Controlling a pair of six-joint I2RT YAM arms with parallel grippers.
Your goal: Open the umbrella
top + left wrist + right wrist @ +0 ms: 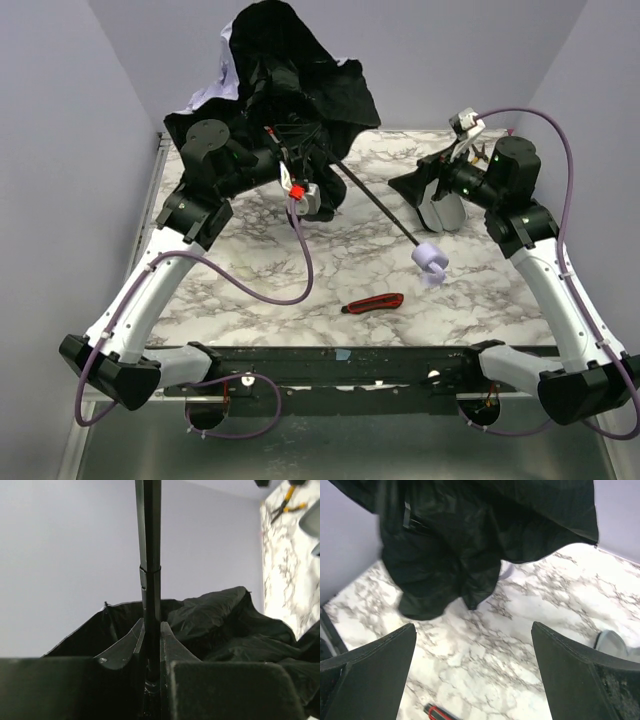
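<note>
Where my left arm [150, 290] climbs from its base at the lower left of the overhead view, it bends at a high elbow and reaches in toward the upper middle. Its wrist is turned up under the umbrella [290, 90]. My left end effector [152, 645] is clenched on the thin black shaft [150, 555], which runs straight up between the two fingers in the wrist view. The black inside of the canopy [225, 615] is bunched behind it.

The umbrella sits at the upper centre of the overhead view, its canopy crumpled and only partly spread, with the pale outside showing at its left edge. From there the shaft slants down to the right and ends in the pale knob handle [432, 262]; I cannot tell whether it touches the desk [330, 260]. A red-and-black utility knife [372, 303] lies on the desk below and left of the handle.

At the right, my right arm [555, 290] rises from the lower right corner and folds inward. My right end effector [473, 630] is released, fingers spread wide over the desk and holding nothing.
</note>
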